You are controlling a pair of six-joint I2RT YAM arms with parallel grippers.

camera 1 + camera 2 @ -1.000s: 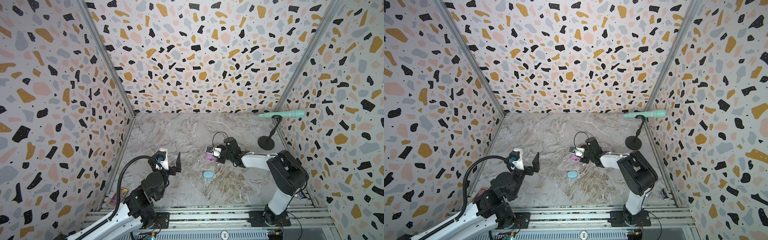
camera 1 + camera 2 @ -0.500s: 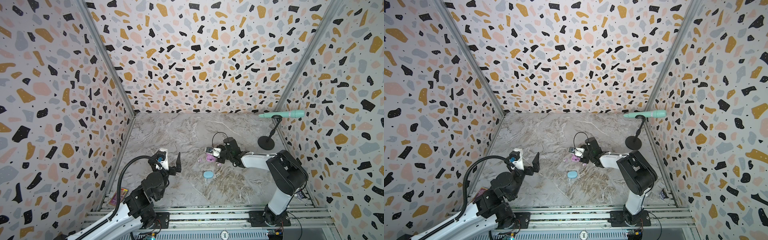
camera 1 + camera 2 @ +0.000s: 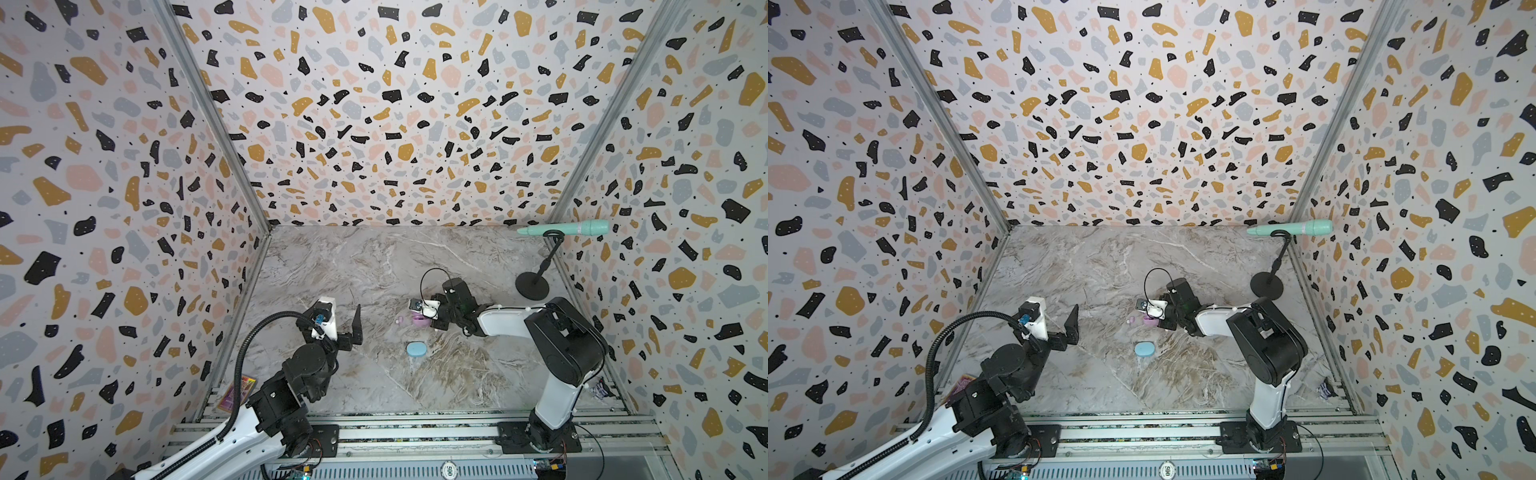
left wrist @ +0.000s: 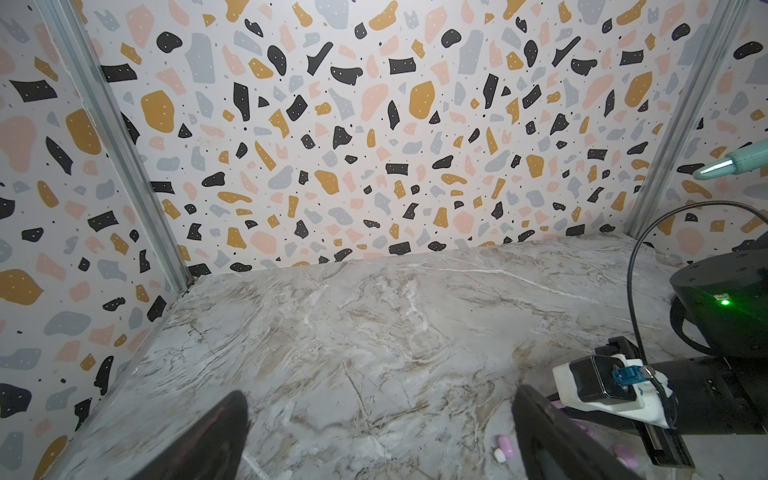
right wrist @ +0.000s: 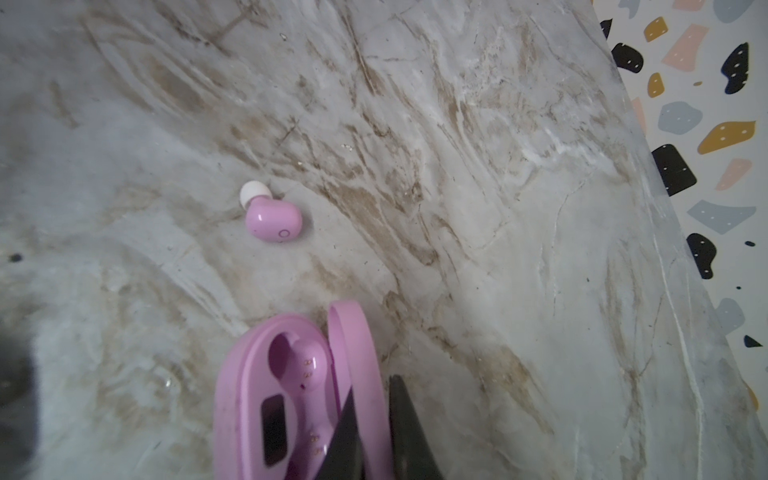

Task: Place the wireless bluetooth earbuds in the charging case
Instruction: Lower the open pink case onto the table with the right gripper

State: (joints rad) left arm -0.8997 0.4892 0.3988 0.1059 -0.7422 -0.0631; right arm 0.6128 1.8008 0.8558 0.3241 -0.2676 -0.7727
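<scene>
One pink earbud [image 5: 272, 218] lies loose on your marble table [image 3: 374, 257], near the open pink case [image 5: 249, 395] but not touching it. Its white tip is turned away from the case. Your right gripper [image 5: 374, 384] has its fingers together on the case's raised lid. The right wrist view shows one finger inside the lid and one outside, with the pink rim pinched between them. The socket nearer the earbud is empty, its little metal contacts showing. The second socket is partly hidden behind a finger.

In both top views the case sits near the middle of the table, right at the tip of the right arm, with the earbud just to its left. A closed blue case [image 3: 416, 349] lies flat nearer the front rail, apart from the pink one. Your left gripper [image 4: 380, 392] is over the left side of the table with its fingers spread wide, holding nothing, well away from both cases. A mint-green wand [image 3: 565, 228] rests on a black stand [image 3: 532, 284] in the far right corner.
</scene>
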